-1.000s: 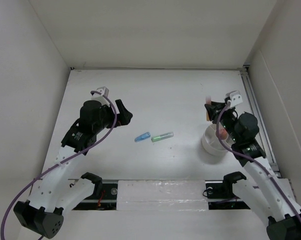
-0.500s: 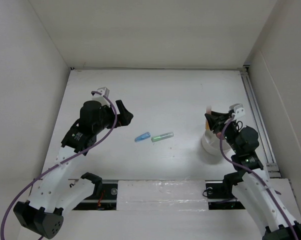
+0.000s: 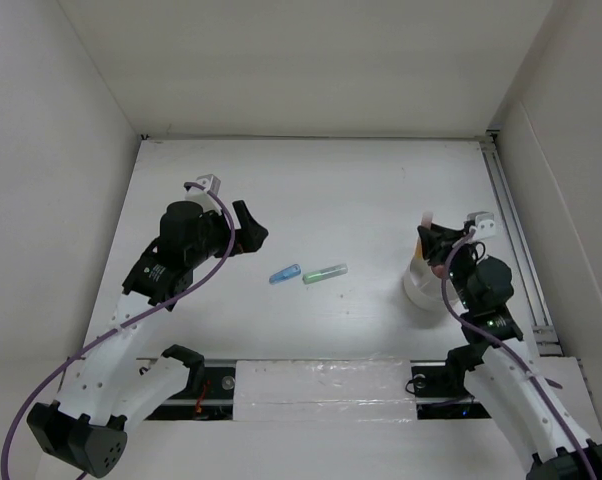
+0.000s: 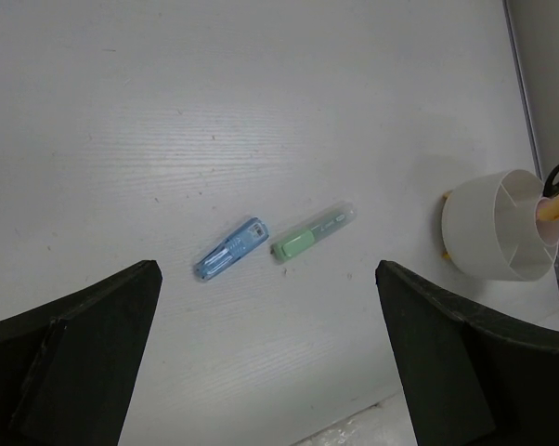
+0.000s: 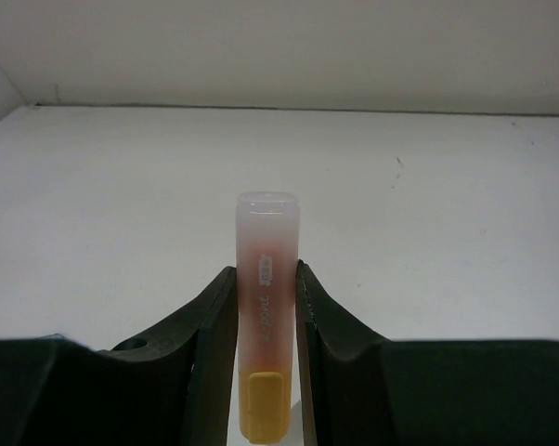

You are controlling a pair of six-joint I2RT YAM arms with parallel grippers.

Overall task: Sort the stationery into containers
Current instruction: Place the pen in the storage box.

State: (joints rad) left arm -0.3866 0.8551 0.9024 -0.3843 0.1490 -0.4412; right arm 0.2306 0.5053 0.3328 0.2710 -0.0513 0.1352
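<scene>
One round white cup (image 3: 415,288) sits nearest on the bench (image 3: 311,190), on the right side, with divider walls showing inside. Just beyond, mid-bench, blue marker (image 3: 284,273) and green marker (image 3: 325,271) lie flat, close but apart, well left of the cup. Right pincer (image 5: 266,279) is narrow, clamped on a stubby orange marker (image 5: 266,307): translucent pinkish cap, orange barrel with tiny print, yellow patch low between the fingers. The marker stands roughly upright over the cup's far rim; cannot tell if its lower end is inside. Left pincer (image 3: 249,229) is wide with nothing in it, above the left bench at similar depth. Versus a second ago, the right pincer and marker sit slightly further right and nearer. The wrist is pulled in over the cup and hides more of it. Left arm, blue marker and green marker are unchanged.
</scene>
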